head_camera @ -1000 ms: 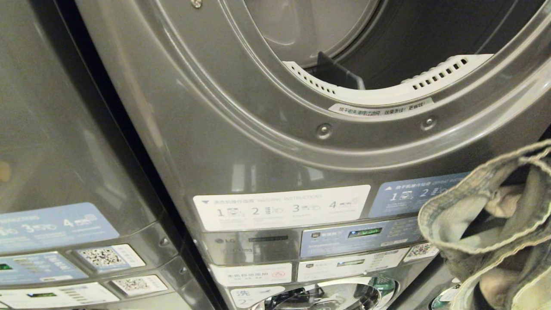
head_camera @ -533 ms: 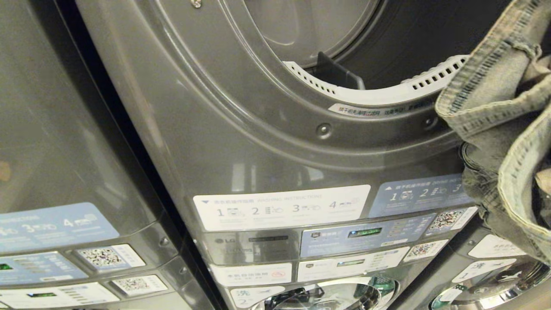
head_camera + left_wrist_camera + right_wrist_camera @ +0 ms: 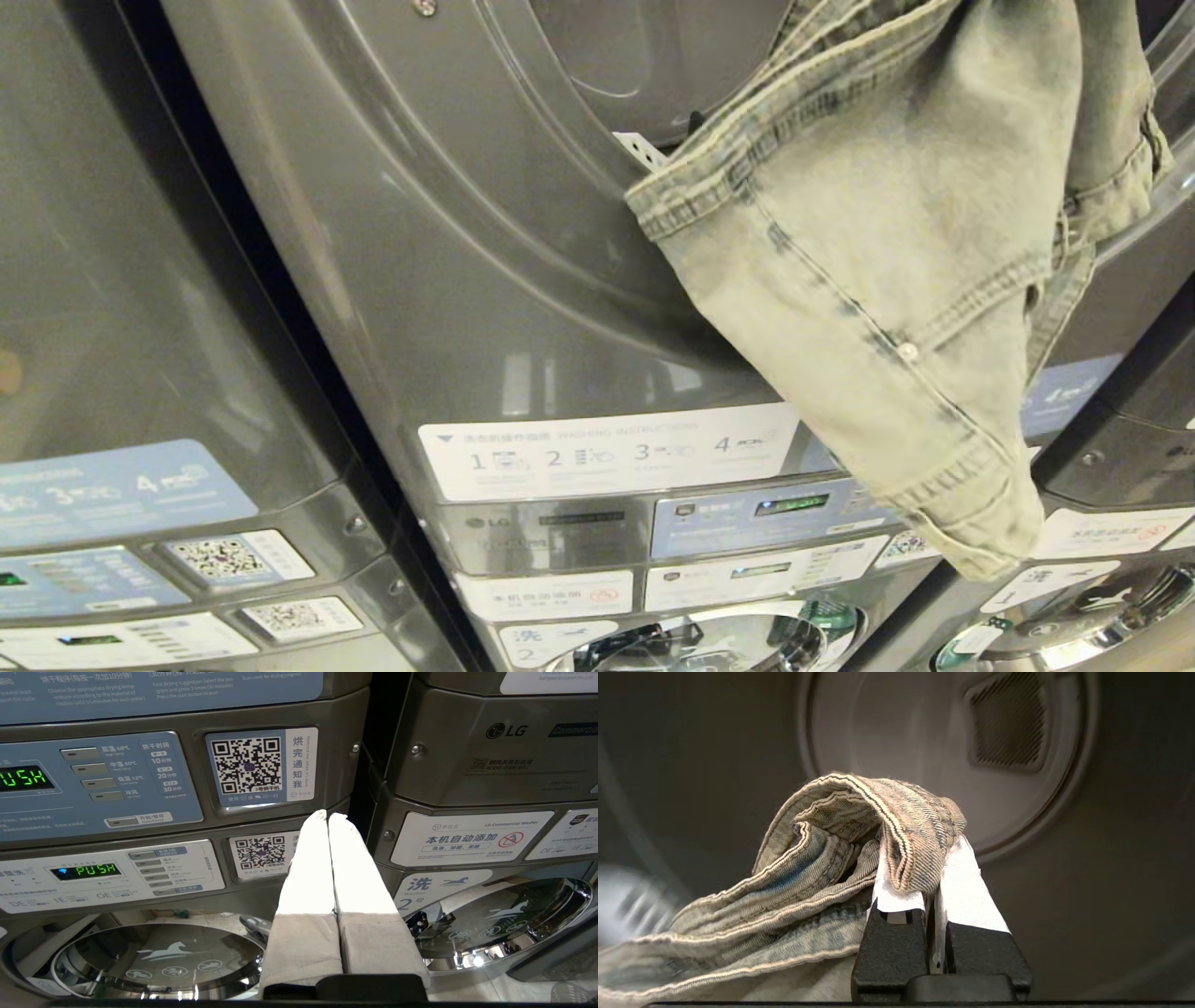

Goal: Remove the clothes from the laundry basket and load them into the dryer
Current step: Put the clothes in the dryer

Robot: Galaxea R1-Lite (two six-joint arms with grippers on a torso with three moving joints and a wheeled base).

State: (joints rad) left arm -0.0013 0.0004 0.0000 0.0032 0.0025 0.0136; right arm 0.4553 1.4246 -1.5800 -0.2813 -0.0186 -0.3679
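**Carrying denim into the drum: load step nearly done**

Pinching a fold of the clothes (image 3: 859,858), my right gripper (image 3: 920,877) points at the dryer (image 3: 448,233) drum's back wall. In the head view, denim drapes over the door ring's 5 o'clock edge. Release is left. Left gripper (image 3: 327,817) pressed together, parked low. Basket unseen.

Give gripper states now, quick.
Left gripper: closed, empty.
Right gripper: closed on the denim garment, facing into the dryer drum.
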